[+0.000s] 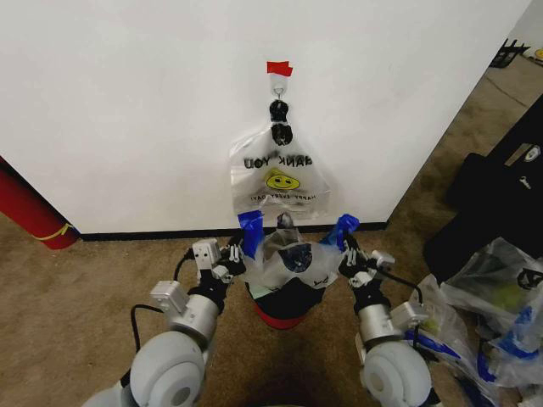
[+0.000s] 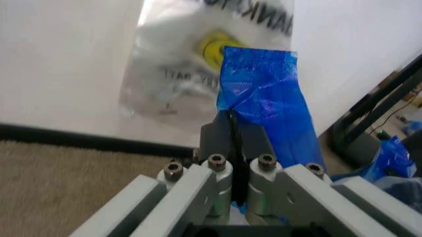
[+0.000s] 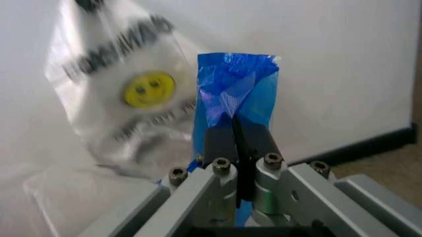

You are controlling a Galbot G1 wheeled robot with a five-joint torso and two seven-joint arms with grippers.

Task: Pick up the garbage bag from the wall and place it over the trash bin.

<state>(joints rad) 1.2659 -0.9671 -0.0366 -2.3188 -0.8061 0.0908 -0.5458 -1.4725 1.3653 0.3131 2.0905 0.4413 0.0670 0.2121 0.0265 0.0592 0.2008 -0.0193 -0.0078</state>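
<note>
Both: left hand [image 1: 237, 248], right hand [image 1: 347, 246] clenched on crinkly garbage bag [image 1: 293, 264], seemingly over round trash bin [image 1: 287, 309].

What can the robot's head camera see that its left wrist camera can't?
Head view alone: the trash bin below the garbage bag, the red tape strip and hook on the wall, and the right pincer gripping the bag's other blue handle. Left wrist view alone: a close look at the left pincer shut flat on its blue handle. Both: the smiley-face bag hanging on the wall.
</note>
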